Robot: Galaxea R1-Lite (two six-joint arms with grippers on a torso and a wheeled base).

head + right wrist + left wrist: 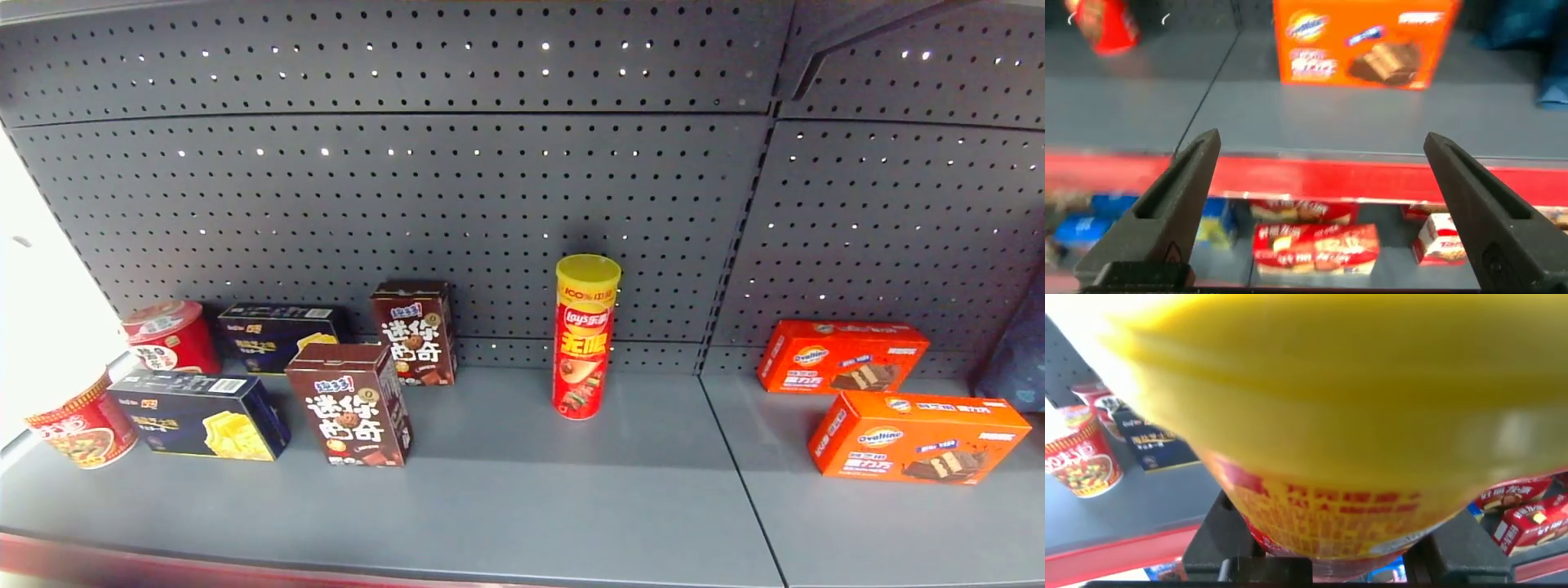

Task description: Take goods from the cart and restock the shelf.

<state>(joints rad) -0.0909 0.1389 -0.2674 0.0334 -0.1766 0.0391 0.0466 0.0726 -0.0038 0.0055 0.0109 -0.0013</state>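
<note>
In the left gripper (1331, 551), the can's (1323, 416) lid faces the wrist.

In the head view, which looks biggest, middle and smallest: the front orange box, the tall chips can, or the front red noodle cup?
1. Front orange box, the widest.
2. Chips can, tallest but slim.
3. Front noodle cup.
Can and cup look close, and the can stands farther back, so that pair is unsure.
</note>
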